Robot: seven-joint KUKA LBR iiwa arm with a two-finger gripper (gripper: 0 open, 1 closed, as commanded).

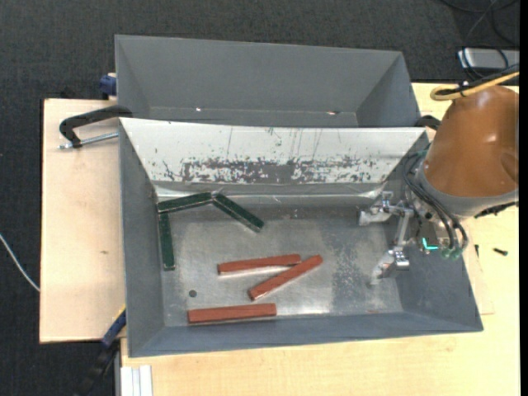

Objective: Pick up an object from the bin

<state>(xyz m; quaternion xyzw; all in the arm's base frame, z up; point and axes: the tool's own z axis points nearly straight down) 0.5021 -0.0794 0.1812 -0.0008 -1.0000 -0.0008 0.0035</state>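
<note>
Closest to the lens, high at the right: the arm's orange cover [474,143], domed and smooth, hanging over the right rim of the bin.

Beneath it, the grey metal bin [140,246]: sloped walls, a scuffed and speckled back wall, a flat floor, bare across its right half.

On that floor, left of middle, three flat bars in red-brown. Along the front wall, nearly level with it: the front red-brown bar [231,313]. Farther back, at mid-floor, also nearly level, pale along its lower side: the middle red-brown bar [258,265]. Just beside that one, right end swung toward the back: the tilted red-brown bar [285,277], close against the middle bar's right end; touching or merely overlapping in this view, cannot tell.

Toward the back left corner, three thinner bars in dark green. Running front to back beside the left wall: the left green bar [167,242]. Along the foot of the back wall: the back green bar [188,202]. Slanting down to the right from there: the slanting green bar [239,212].

Then the gripper [386,239], low over bare floor at the bin's right side. Fingers spread wide, one toward the back wall, one toward the front, nothing between them. Nearest thing: the tilted red-brown bar, off to its left and apart.

Smallest of all: a dark speck [192,294] on the floor, between the left green bar and the front red-brown bar.
</note>
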